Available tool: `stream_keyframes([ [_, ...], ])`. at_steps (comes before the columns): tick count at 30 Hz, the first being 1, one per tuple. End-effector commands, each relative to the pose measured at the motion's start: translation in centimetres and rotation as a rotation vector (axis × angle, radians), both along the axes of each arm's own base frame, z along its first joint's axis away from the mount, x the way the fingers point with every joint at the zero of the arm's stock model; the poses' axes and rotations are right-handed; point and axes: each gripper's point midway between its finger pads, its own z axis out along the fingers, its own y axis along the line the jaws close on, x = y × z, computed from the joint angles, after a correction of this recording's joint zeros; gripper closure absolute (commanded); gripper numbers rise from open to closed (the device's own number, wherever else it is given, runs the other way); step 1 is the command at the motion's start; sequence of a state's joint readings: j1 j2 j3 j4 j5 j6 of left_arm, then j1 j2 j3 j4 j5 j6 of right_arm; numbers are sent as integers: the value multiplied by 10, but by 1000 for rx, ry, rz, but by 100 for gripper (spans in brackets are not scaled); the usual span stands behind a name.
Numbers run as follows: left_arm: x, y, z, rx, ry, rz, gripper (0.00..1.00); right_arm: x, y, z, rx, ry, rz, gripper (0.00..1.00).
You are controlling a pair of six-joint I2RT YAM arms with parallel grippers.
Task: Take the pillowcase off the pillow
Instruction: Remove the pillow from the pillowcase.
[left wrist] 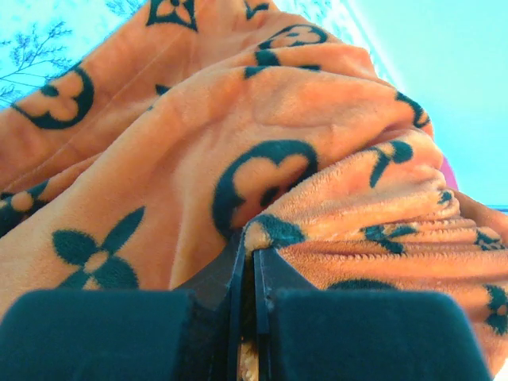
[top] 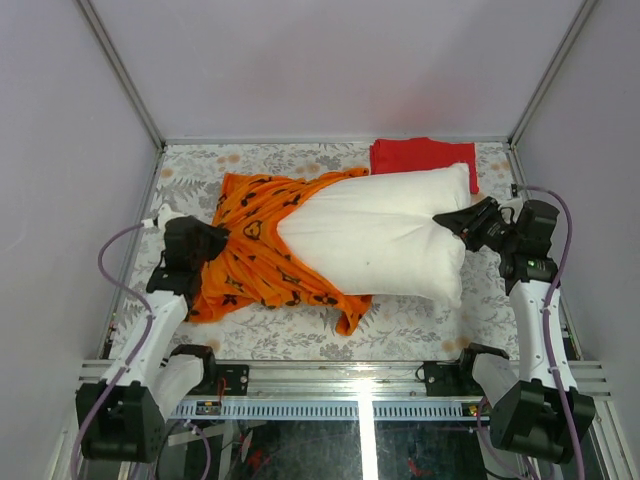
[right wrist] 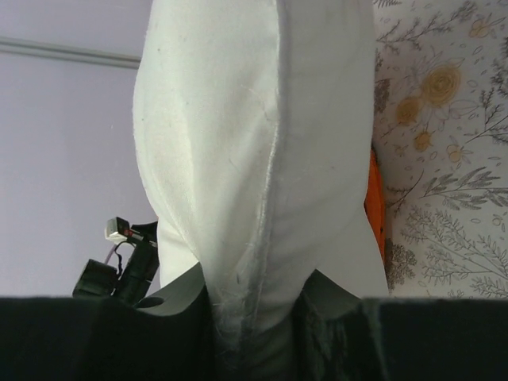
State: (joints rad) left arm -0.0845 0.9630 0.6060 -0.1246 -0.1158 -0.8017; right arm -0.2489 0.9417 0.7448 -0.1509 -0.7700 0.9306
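Observation:
The white pillow (top: pixel 385 235) lies across the middle of the table, mostly bare, its left end still inside the orange pillowcase (top: pixel 255 250) with black motifs. My left gripper (top: pixel 225 243) is shut on a fold of the pillowcase (left wrist: pixel 262 159) at its left side; a bit of orange pile shows between the fingers (left wrist: pixel 238 278). My right gripper (top: pixel 452 220) is shut on the pillow's right edge, pinching the seam (right wrist: pixel 254 238) between its fingers (right wrist: pixel 178 294). A sliver of the orange pillowcase (right wrist: pixel 375 206) shows behind the pillow in the right wrist view.
A folded plain red cloth (top: pixel 420 157) lies at the back right, partly under the pillow. A floral covering (top: pixel 420 325) spreads over the table. Grey enclosure walls and metal posts (top: pixel 120 75) stand on three sides.

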Motion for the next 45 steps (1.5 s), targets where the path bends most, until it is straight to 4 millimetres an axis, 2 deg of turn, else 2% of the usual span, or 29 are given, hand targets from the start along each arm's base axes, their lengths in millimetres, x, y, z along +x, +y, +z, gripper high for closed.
stream_keyframes([
  [1, -13, 57, -23, -12, 24, 166, 100, 20, -34, 44, -95, -170, -173, 100],
  [2, -7, 41, -20, -11, 15, 52, 92, 20, -34, 43, -95, -168, -174, 100],
  [3, -3, 24, -18, -16, 21, -49, 69, 20, -34, 42, -89, -166, -174, 100],
  [4, -2, 12, -19, -11, 55, -104, 51, 21, -34, 42, -83, -167, -175, 100],
  [5, -2, 3, -19, 28, 92, -121, 22, 21, -34, 42, -79, -168, -173, 100],
  [6, -4, -6, -14, 82, 107, -130, 4, 21, -33, 41, -77, -168, -172, 100],
  [7, -5, -7, -5, 151, 104, -88, 0, 21, -34, 41, -79, -168, -173, 100],
  [11, -21, -71, 45, 188, -32, -179, 0, 20, -35, 42, -88, -175, -189, 100],
  [12, -27, -90, 50, 194, -48, -219, 0, 20, -35, 43, -89, -178, -188, 100],
  [14, -32, -109, 51, 220, -41, -246, 0, 21, -34, 44, -92, -181, -182, 100],
  [16, -34, -122, 38, 251, -6, -276, 0, 21, -32, 44, -95, -179, -178, 100],
  [21, -36, -141, -21, 288, 123, -341, 1, 22, -31, 42, -104, -176, -169, 100],
  [22, -37, -143, -32, 288, 141, -355, 6, 23, -31, 42, -107, -174, -170, 100],
  [24, -40, -144, -46, 284, 152, -371, 25, 23, -32, 41, -114, -172, -170, 100],
  [26, -41, -137, -53, 296, 165, -354, 59, 23, -32, 41, -116, -171, -172, 100],
  [27, -41, -130, -55, 302, 174, -334, 71, 24, -32, 41, -115, -171, -171, 100],
  [28, -40, -120, -56, 307, 189, -305, 77, 25, -33, 40, -115, -169, -172, 100],
  [31, -36, -83, -53, 267, 207, -212, 82, 26, -32, 37, -108, -161, -168, 100],
  [35, -31, -16, -52, 142, 205, -47, 82, 25, -31, 36, -101, -162, -163, 100],
  [37, -33, 11, -50, 67, 180, 16, 82, 24, -31, 37, -107, -165, -165, 100],
  [39, -37, 24, -46, 16, 158, 34, 83, 23, -33, 38, -116, -166, -175, 100],
  [41, -38, 24, -32, 27, 123, 9, 81, 22, -34, 40, -125, -170, -184, 100],
  [42, -38, 21, -22, 31, 94, -16, 74, 22, -35, 41, -127, -172, -189, 100],
  [43, -38, 16, -11, 31, 62, -51, 59, 22, -34, 41, -127, -173, -188, 100],
  [44, -39, 9, -2, 29, 40, -90, 29, 21, -35, 40, -126, -170, -190, 100],
  [45, -40, 3, 7, 30, 19, -110, 11, 21, -34, 41, -123, -171, -193, 100],
])
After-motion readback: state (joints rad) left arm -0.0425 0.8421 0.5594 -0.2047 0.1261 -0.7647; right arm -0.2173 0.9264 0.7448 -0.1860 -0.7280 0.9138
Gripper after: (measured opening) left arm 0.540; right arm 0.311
